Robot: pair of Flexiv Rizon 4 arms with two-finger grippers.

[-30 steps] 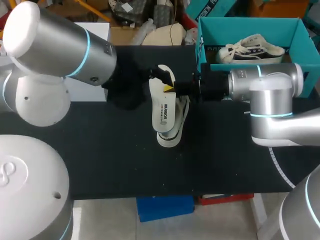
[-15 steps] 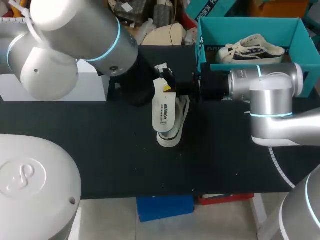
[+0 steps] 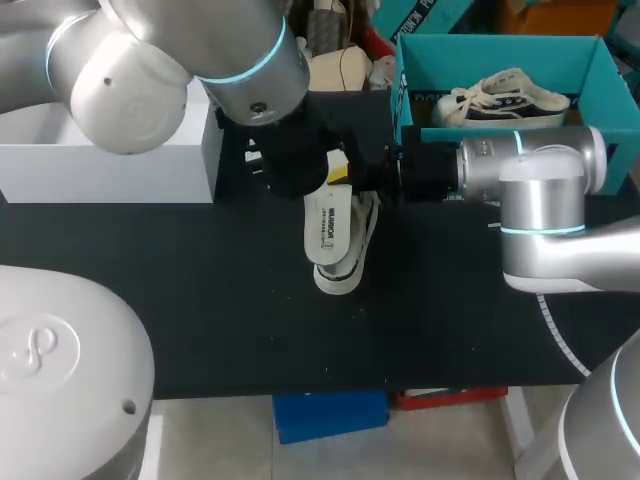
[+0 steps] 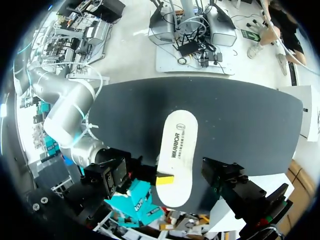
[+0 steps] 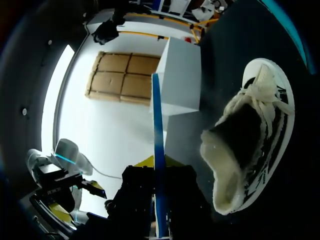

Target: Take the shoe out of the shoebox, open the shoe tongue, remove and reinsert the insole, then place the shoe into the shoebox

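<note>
The insole (image 3: 328, 222) hangs face-up just above the shoe (image 3: 343, 275), which lies on the black surface (image 3: 200, 300) near its middle, in front of the teal shoebox (image 3: 500, 45). A second shoe (image 3: 505, 98) rests inside that box.

The right pincer (image 3: 345, 177) comes in level from the right and is clamped on one end of the insole. One yellow tip sits on the insole's upper face. In the right wrist view the insole runs edge-on, as a thin blue strip, straight down between the fingers. That same view shows the shoe's open mouth and laces just beside the pincer, lying on the surface.

The left pincer (image 3: 300, 170) is over the same end of the insole. In the left wrist view its dark fingers stand wide apart, one on either side of the insole – neither is seen pressing on it, so it has hold of nothing (its yellow tips do not show from here).

Against the picture from a second ago, the left arm has swung across toward the middle – its big silver joint now sits higher and further right, and its dark wrist covers the insole's end, which was then still visible. More of the white box (image 3: 110, 170) at the left is uncovered. The right arm, the insole and the shoe have not shifted.
</note>
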